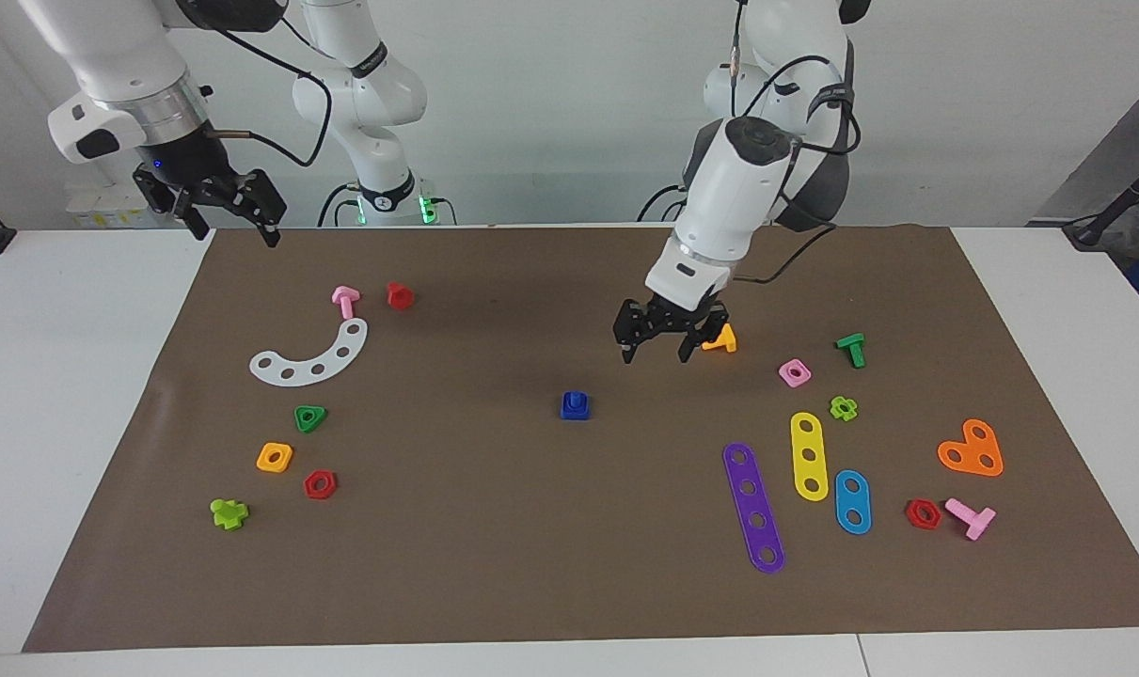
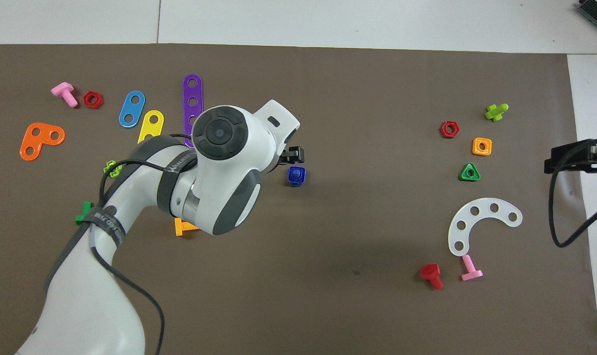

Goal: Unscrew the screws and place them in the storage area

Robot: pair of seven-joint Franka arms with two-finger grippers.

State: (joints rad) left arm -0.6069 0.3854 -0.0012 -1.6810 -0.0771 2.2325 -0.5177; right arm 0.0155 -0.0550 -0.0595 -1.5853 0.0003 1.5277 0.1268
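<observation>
1. Facing view shows the right gripper (image 1: 233,218) raised at its own end of the table, over the corner of the brown mat (image 1: 531,583) nearest the robots, where the right arm waits; its fingers stand wide apart and hold nothing.
2. Just farther out at that end lie a pink screw (image 1: 345,300) and a red screw (image 1: 400,295), then a white curved strip (image 1: 311,356) with holes.
3. The left gripper (image 1: 658,353) hangs in the air over the mat's middle, beside an orange screw (image 1: 722,340) that it partly hides; its fingers point down, spread wide, with nothing between them.
4. The blue screw (image 1: 576,405) sits at the centre of the mat, upright in a blue square nut (image 2: 296,176), clear of the left gripper's fingertips.
5. Toward the left arm's end lie a green screw (image 1: 852,349), a pink square nut (image 1: 795,372), then yellow (image 1: 809,455), purple (image 1: 753,506) and blue (image 1: 852,501) strips.
6. Toward the right arm's end, farther out, lie a green triangular nut (image 1: 310,417), an orange square nut (image 1: 275,457), a red hex nut (image 1: 320,484) and a lime piece (image 1: 229,512).
</observation>
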